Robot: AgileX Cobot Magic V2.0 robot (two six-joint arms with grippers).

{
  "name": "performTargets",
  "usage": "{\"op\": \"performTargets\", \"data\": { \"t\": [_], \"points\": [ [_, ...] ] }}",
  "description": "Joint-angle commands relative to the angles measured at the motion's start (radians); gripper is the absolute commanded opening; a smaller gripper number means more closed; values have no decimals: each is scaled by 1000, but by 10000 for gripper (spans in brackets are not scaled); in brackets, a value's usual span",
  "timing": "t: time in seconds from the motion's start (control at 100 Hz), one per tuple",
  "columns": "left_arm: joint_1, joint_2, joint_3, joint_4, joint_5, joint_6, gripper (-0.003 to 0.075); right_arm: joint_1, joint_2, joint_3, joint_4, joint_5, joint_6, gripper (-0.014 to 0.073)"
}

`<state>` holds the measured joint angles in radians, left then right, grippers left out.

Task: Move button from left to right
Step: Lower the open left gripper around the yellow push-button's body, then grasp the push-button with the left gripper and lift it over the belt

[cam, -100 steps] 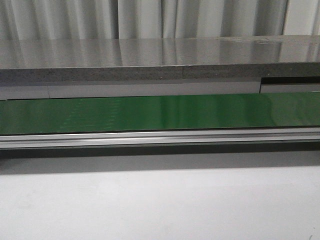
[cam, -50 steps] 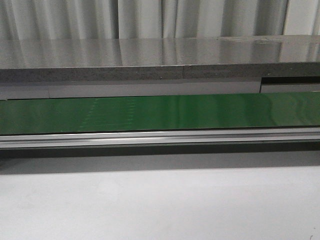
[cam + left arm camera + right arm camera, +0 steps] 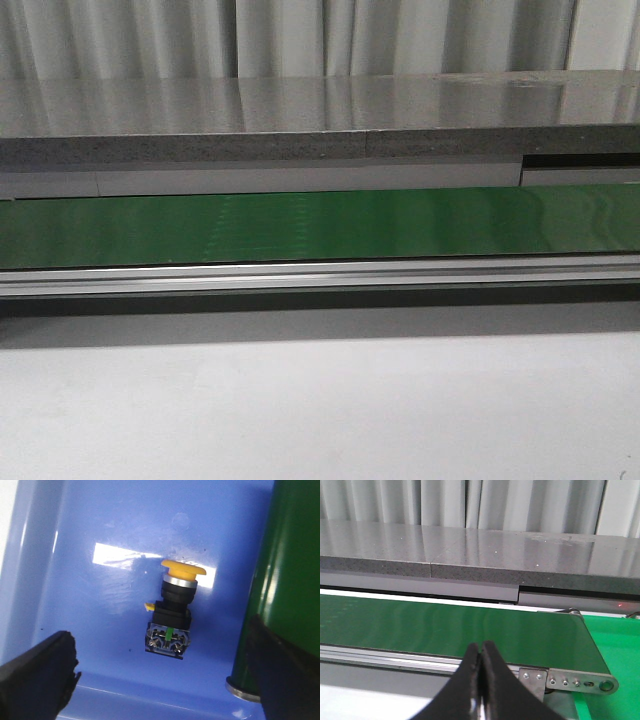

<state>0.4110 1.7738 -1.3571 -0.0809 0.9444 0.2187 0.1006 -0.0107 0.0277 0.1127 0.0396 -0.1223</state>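
Button (image 3: 172,611) lying on its side in blue tray (image 3: 75,580), between spread fingers of open left tool (image 3: 160,680); right tool (image 3: 481,680) closed, empty, facing green belt (image 3: 445,625).

The left gripper (image 3: 160,675) shows two black fingers (image 3: 42,672) with a matte, slightly grainy surface and blunt, angular tips. The right gripper (image 3: 481,652) has smooth black fingers (image 3: 465,685) tapering to narrow rounded tips, faintly glossy along their inner edges
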Motion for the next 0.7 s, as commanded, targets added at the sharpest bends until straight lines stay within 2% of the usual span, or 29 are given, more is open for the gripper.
{"op": "performTargets", "data": {
  "t": [0.0,0.69],
  "points": [
    [1,-18,-32,-16,-35,-1,652,-1,-14,-18,-8,-83,2,-109],
    [1,146,-32,-15,-95,-1,652,-1,-14,-18,-8,-83,2,-109]
  ]
}}
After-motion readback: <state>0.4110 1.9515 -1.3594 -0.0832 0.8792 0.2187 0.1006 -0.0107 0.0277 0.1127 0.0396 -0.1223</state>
